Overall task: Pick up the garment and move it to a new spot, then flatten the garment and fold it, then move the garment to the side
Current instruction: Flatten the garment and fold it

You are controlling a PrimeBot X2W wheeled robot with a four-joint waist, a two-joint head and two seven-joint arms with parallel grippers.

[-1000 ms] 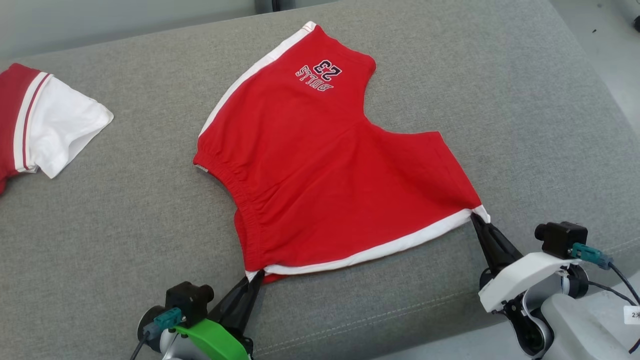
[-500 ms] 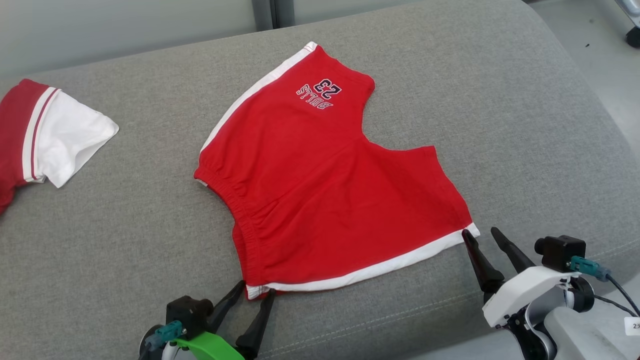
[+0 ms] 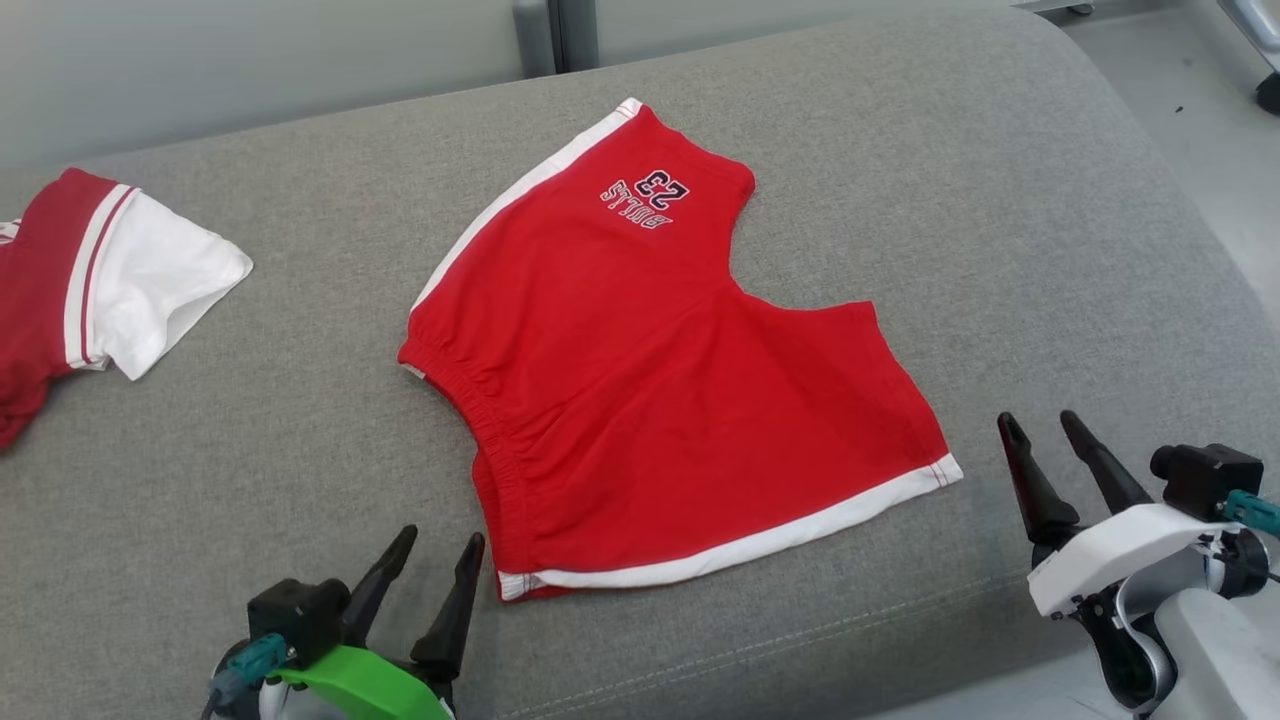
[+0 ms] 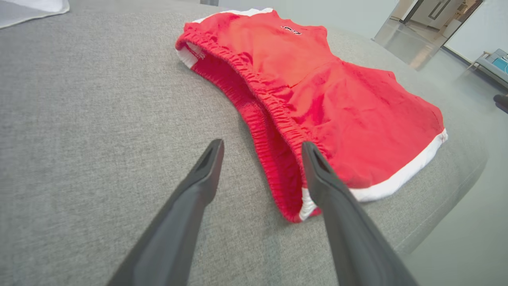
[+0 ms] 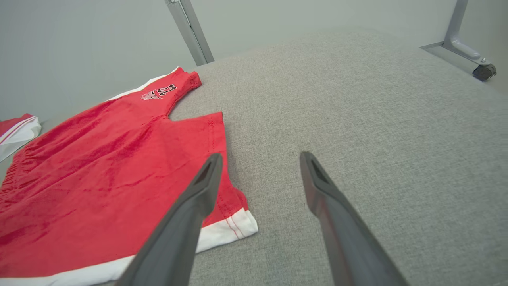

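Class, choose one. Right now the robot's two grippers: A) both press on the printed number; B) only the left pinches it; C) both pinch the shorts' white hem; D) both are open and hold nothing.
D: the left gripper and right gripper stand open beside the red shorts, gripping nothing.

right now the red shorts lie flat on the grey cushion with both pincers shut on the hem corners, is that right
Not quite. The shorts do lie flat on the cushion, but the left pincer and right pincer are open, near the hem corners and gripping nothing. The head view shows it.
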